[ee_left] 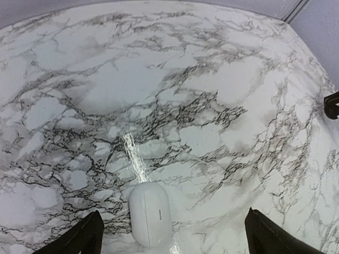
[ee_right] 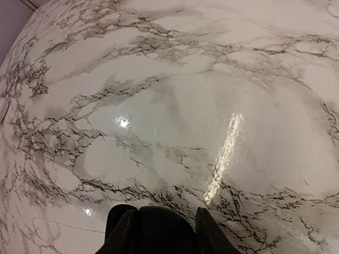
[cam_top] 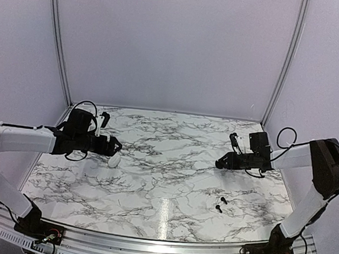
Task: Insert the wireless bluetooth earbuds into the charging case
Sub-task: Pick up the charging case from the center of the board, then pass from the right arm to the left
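Note:
A closed white charging case point(ee_left: 150, 214) lies on the marble table, also seen from above point(cam_top: 114, 161). My left gripper point(ee_left: 169, 238) is open, its fingertips point(ee_left: 85, 235) wide on either side of the case and not touching it; from above it sits at the case's far side point(cam_top: 113, 147). Two tiny black earbuds point(cam_top: 221, 203) lie on the table at the near right. My right gripper point(cam_top: 221, 163) hovers farther back than them. In the right wrist view the right gripper point(ee_right: 161, 235) is shut on a rounded black object point(ee_right: 159, 222) that looks like a black case. No white earbuds show.
The marble table top point(cam_top: 165, 180) is bounded by a metal rail along the near edge point(cam_top: 153, 241) and pale walls at the back and sides. The right gripper's tip shows at the right edge of the left wrist view point(ee_left: 332, 105).

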Motion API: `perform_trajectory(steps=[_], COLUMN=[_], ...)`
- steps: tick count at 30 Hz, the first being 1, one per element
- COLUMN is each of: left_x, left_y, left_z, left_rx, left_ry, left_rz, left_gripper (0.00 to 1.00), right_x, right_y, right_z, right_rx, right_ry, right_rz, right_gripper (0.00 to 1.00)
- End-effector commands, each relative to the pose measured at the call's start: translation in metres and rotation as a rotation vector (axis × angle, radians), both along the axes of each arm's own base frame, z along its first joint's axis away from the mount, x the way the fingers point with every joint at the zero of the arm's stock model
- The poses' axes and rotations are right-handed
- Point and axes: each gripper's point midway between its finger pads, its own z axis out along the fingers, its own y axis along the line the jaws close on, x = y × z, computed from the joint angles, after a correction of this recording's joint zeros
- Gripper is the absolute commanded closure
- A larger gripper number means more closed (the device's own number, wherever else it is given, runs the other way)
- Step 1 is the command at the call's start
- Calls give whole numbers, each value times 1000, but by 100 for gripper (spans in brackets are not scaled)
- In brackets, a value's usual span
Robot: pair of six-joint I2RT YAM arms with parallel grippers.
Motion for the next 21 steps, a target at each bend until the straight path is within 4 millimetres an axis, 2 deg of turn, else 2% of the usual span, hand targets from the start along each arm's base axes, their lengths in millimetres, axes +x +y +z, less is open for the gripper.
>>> perform_trajectory(steps=[1,4,8,13,17,21], left_x=[-1,-12,-37,-57,-68,-75], left_y=[-6,-20,-53,-102,-128,-146], left_z=[51,79,119,148,170,178], left_rx=[-111,-207,-356,-478,-652,-741], left_ry=[-170,-239,-335,-344,-330,-307], left_rz=[-22,-69,-180,-292,-340,-362], left_gripper=[3,3,4,9,15,20], right_x=[6,-1,-11,-34,-58,-78], right_y=[39,70,112,166,195,212], right_z=[55,88,139,194,222,241], right_rx=[124,193,288,332,356,345], right_ry=[-151,-232,-359,-514,-616,-704], right_rz=[65,112,159,218,247,240], right_gripper=[76,76,76,77,77,77])
